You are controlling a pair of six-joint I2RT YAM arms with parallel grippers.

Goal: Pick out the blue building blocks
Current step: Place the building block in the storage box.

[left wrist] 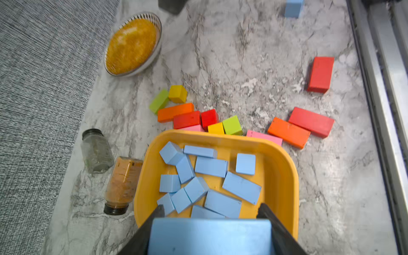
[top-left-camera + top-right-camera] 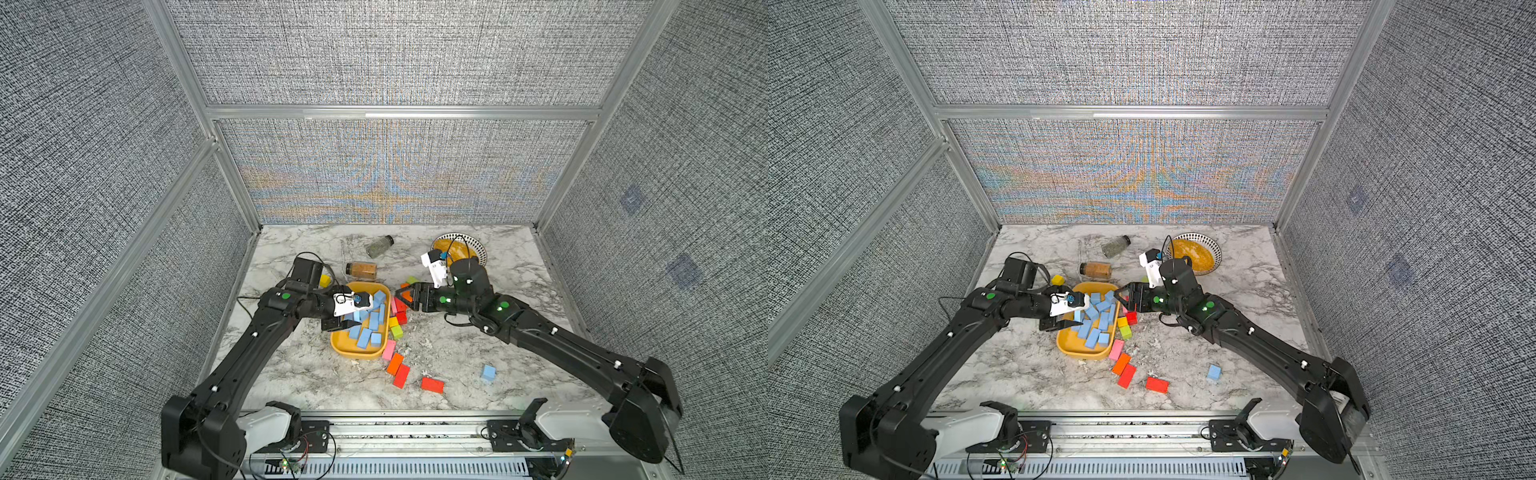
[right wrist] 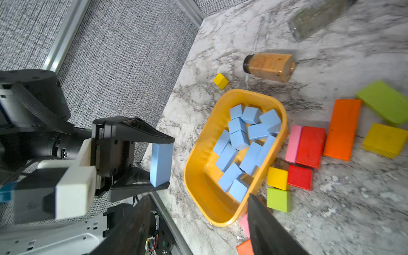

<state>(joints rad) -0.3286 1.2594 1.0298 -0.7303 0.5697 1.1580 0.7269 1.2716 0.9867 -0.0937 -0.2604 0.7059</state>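
My left tool pinches a blue brick at the edge of the yellow tray, which holds blue blocks. My right tool is spread wide near the red blocks.

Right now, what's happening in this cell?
Two arms are sorting blue blocks into a yellow tray. The left end effector grips a blue brick at the tray's edge. The right end effector is open and empty at the tray's opposite side. One loose blue block lies on the table. The other-coloured blocks sit outside the tray.
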